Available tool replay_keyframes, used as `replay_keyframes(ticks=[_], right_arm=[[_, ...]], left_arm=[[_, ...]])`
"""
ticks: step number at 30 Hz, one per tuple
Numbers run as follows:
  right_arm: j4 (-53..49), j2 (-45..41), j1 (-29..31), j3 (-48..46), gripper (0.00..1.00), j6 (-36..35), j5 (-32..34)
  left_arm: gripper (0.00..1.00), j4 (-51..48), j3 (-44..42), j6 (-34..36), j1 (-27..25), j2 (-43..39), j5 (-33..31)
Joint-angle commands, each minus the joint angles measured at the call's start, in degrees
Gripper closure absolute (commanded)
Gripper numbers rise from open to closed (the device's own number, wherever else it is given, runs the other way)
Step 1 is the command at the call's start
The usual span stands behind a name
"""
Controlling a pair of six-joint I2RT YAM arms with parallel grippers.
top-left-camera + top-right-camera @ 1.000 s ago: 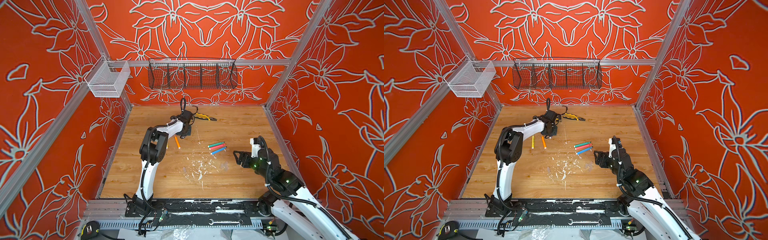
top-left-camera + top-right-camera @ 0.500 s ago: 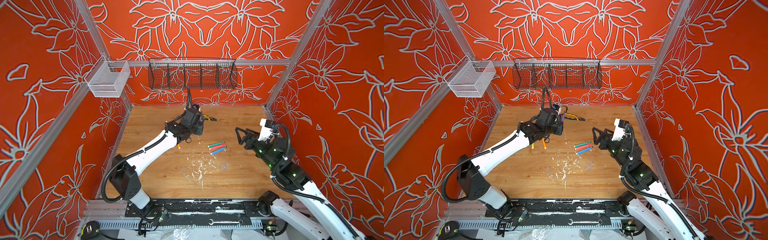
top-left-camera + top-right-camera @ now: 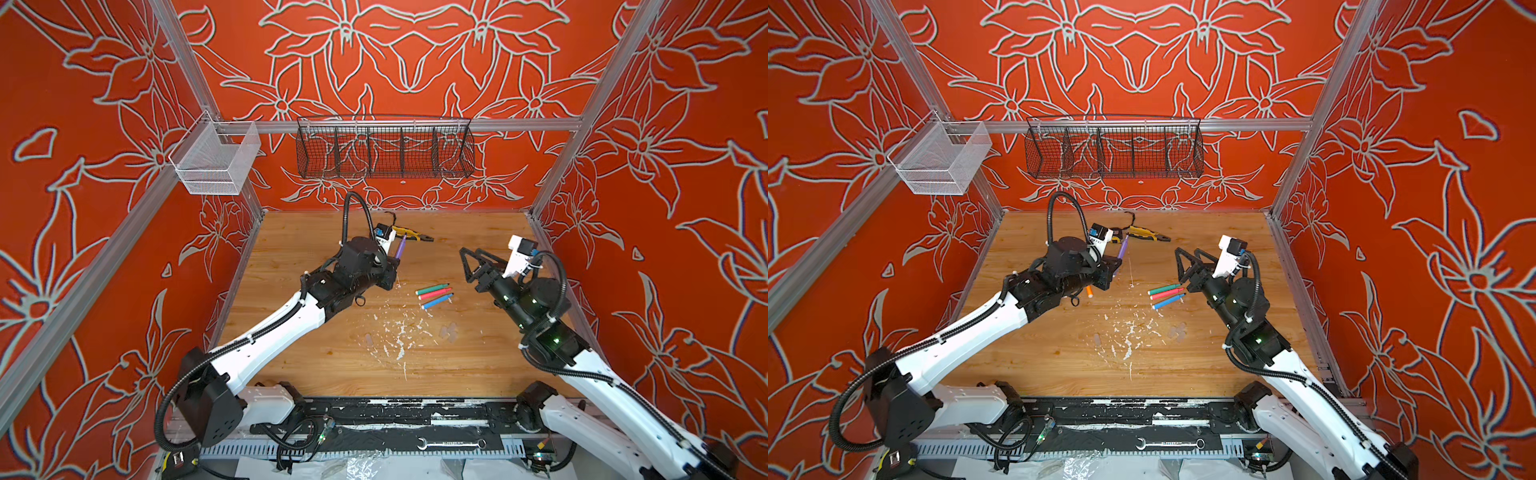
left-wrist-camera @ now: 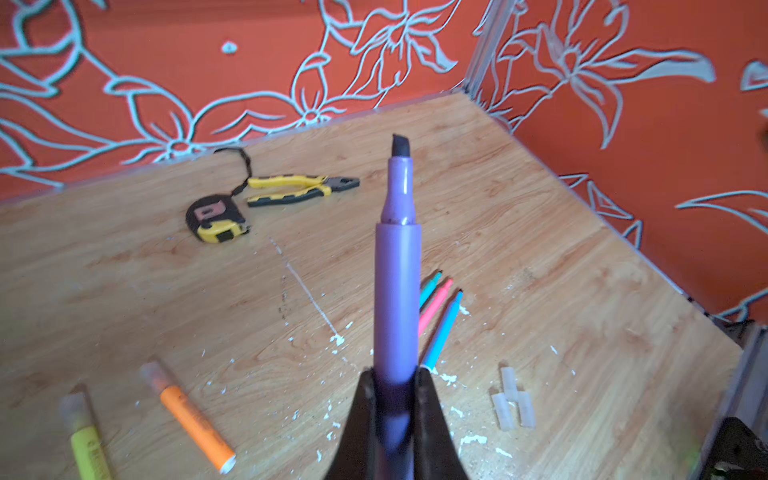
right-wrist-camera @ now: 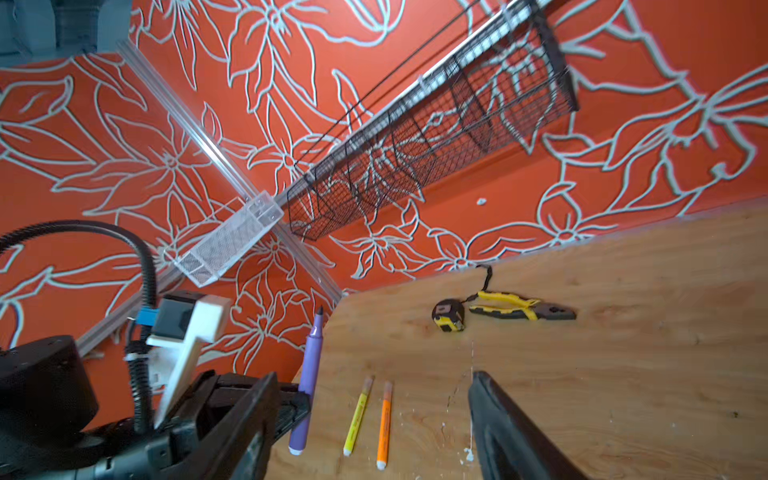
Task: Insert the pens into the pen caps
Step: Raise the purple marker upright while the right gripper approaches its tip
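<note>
Above the wooden table (image 3: pixel 478 374), the left gripper (image 4: pixel 395 382), raised at far left-centre, pinches an uncapped purple pen (image 4: pixel 398 291) by its tail. The right gripper (image 3: pixel 465 266) hangs at the right, jaws spread and empty. A green pen (image 3: pixel 432 289), pink pen (image 3: pixel 435 293) and blue pen (image 3: pixel 437 301) lie side by side mid-table, with three clear pen caps (image 4: pixel 513 399) clustered nearer, slightly right.

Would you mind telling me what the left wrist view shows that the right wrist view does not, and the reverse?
Only the left wrist view: the green pen, pink pen and blue pen lying side by side, and three clear pen caps in a cluster. Only the right wrist view: the black wire basket and the white mesh basket hanging above the table. Both: the purple pen held in the left claw, the orange pen, the yellow pen, the pliers and the tape measure.
</note>
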Motion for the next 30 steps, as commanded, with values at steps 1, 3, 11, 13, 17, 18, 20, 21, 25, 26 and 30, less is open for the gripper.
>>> replay_keyframes(ticks=[1,3,11,13,17,18,20,21,25,26,30], right_arm=[[3.4,3.5,0.3,4.6,0.27,2.8,-8.0],[4.5,6.4,0.4,5.7,0.28,4.2,-11.4],[6.7,12.3,3.3,8.8,0.29,5.2,-17.9],[6.9,13.1,4.7,9.2,0.31,4.7,-18.1],[5.9,14.0,7.2,10.2,0.35,3.4,-18.3],[5.9,14.1,7.7,10.2,0.37,3.2,-18.1],[5.9,14.2,8.5,10.1,0.44,2.6,-17.2],[5.9,14.2,8.6,10.1,0.47,2.3,-16.9],[5.8,14.6,8.7,9.9,0.58,2.1,-15.5],[5.8,14.9,8.7,10.0,0.62,2.2,-15.7],[5.2,16.1,8.8,10.8,0.77,2.2,-16.4]], left_arm=[[1.0,8.5,-3.3,2.7,-1.6,-4.6,5.7],[1.0,8.8,-4.4,3.1,-2.7,-6.3,5.8],[1.0,7.0,-4.3,2.8,-5.1,-7.9,5.8],[1.0,7.1,-4.4,2.7,-5.6,-8.2,5.1],[1.0,7.4,-4.5,2.7,-6.3,-8.0,5.3],[1.0,7.4,-4.5,2.6,-6.5,-7.8,5.3],[1.0,7.3,-4.5,2.7,-7.0,-7.4,5.3],[1.0,7.3,-4.5,2.8,-7.2,-7.2,5.2],[1.0,6.7,-4.2,3.4,-8.1,-7.3,5.2],[1.0,6.9,-4.3,3.6,-8.3,-7.6,5.2],[1.0,7.8,-5.4,4.7,-9.0,-8.6,5.6]])
